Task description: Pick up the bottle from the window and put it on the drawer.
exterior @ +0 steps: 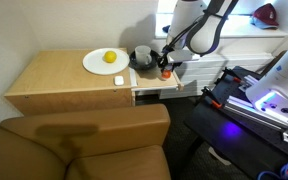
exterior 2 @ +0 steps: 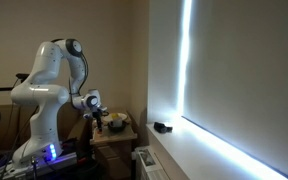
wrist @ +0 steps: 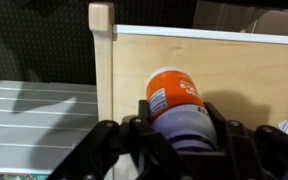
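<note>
Jaws tight on bottle (wrist: 174, 92), arm (exterior: 198, 36) near drawer (exterior: 169, 91).

Glossy white rounded arm (exterior 2: 44, 70) with black joints, black pincer (wrist: 179, 140).

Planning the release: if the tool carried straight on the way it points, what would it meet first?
The tool, shut on the bottle, points at the light-wood panel; the bottle's orange end would likely touch it first, though depth is unclear.
</note>
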